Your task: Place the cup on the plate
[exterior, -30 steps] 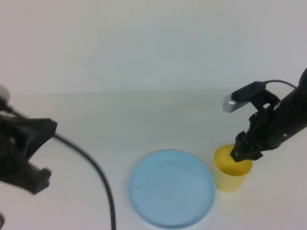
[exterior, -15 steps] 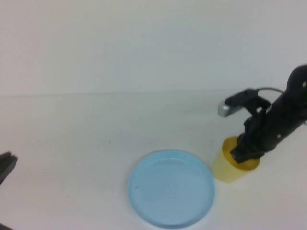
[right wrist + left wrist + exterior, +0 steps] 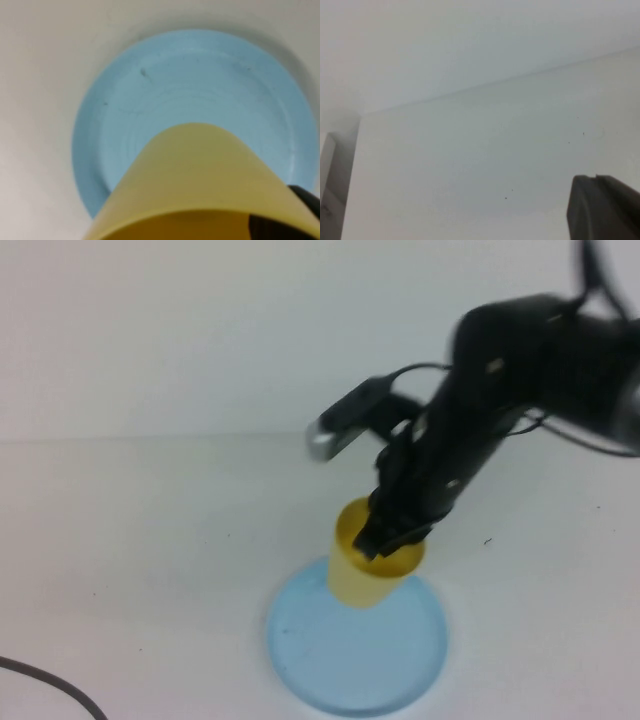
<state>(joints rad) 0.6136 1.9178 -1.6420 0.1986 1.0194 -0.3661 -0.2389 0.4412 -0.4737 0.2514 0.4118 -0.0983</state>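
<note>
The yellow cup (image 3: 362, 570) hangs tilted in the air over the far edge of the light blue plate (image 3: 350, 660), which lies on the white table near the front. My right gripper (image 3: 392, 532) is shut on the cup's rim, one finger inside and one outside. In the right wrist view the cup (image 3: 190, 180) fills the lower part, with the plate (image 3: 150, 100) below it. My left gripper (image 3: 602, 205) shows only as a dark finger tip in the left wrist view, over bare table; it is out of the high view.
A black cable (image 3: 50, 685) curves across the table's front left corner. A white wall (image 3: 200, 330) rises behind the table's far edge.
My right gripper has lifted the cup from the table to the right of the plate and carried it left over the plate's far edge. The left arm has left the high view.
</note>
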